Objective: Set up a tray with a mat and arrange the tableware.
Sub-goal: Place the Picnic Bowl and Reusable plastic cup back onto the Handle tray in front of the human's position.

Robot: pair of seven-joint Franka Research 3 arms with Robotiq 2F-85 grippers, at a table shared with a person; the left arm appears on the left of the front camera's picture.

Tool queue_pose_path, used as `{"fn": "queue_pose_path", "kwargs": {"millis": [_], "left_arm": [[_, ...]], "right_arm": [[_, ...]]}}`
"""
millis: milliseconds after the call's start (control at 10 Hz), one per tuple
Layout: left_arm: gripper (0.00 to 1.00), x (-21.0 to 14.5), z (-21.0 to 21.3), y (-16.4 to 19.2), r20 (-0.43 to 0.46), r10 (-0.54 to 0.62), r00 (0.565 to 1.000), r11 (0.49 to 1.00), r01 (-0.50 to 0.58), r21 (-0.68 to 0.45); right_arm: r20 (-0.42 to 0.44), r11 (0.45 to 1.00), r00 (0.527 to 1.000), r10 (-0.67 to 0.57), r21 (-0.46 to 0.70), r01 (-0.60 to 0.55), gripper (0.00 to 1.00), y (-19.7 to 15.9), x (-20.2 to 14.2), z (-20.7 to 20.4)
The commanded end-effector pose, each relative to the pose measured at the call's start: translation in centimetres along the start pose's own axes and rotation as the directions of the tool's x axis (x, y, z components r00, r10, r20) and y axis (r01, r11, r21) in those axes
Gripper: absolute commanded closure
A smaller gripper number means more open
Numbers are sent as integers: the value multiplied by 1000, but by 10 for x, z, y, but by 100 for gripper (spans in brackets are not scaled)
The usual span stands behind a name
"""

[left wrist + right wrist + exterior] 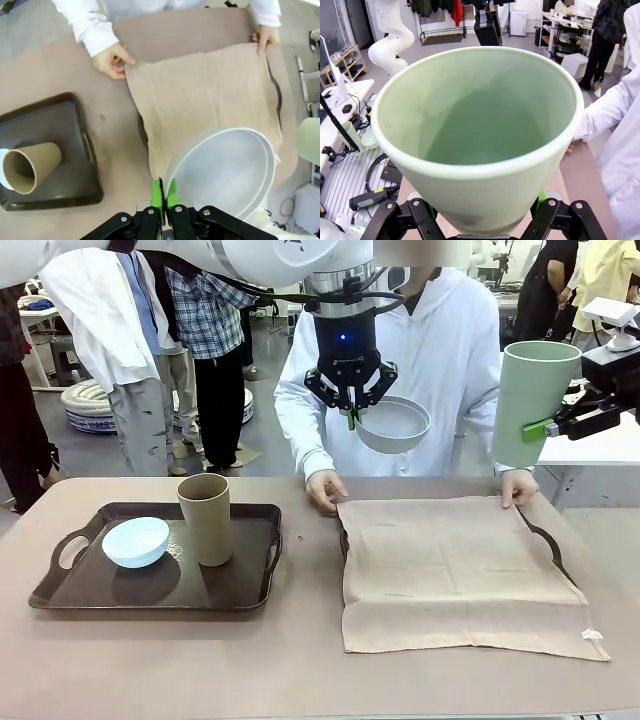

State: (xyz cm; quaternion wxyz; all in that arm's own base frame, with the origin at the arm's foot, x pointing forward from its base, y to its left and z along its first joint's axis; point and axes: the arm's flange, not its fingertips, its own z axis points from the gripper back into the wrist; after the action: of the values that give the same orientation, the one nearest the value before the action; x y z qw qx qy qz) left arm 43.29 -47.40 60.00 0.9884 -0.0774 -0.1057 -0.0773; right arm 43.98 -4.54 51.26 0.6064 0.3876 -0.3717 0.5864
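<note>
Step in hand: mat-laying, by my reading. The beige cloth mat lay spread over the dark right-hand tray, and the person's hands rested on its far corners.
Left claw: the left gripper was pinched tight on the rim of the white-grey round bowl, hanging it in the air above the mat's far edge.
Right claw: the right gripper was clamped round the pale green tall handleless tumbler, mouth up, high off the mat's right side.
Waiting: the pale blue round bowl and the tan-brown tall tumbler stood just beside each other on the dark brown left-hand tray.
Next move, I'd judge: bring the white-grey bowl down level onto the mat, clear of the hands, then let go. The green tumbler would go beside it.
Writing: no brand, label or print could be read anywhere.
</note>
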Motion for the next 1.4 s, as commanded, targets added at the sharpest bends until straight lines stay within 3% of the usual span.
{"fn": "queue_pose_path", "kwargs": {"millis": [0, 1100, 1200, 1300], "left_arm": [[100, 0, 1, 2, 17, -13, 1000, 1000, 13, 3], [100, 0, 1, 2, 17, -13, 1000, 1000, 13, 3], [96, 0, 0, 0, 0, 0, 1000, 1000, 0, 0], [96, 2, -24, 3, -26, 3, 1000, 1000, -3, -19]], "right_arm": [[10, 1000, 1000, 10, 8, -10, 100, 2, 2, 0], [10, 1000, 1000, 10, 8, -10, 100, 2, 2, 0], [0, 1000, 1000, 0, 0, 0, 18, 0, 0, 0], [24, 1000, 1000, 14, 16, -15, 18, -13, -24, -2]]}}
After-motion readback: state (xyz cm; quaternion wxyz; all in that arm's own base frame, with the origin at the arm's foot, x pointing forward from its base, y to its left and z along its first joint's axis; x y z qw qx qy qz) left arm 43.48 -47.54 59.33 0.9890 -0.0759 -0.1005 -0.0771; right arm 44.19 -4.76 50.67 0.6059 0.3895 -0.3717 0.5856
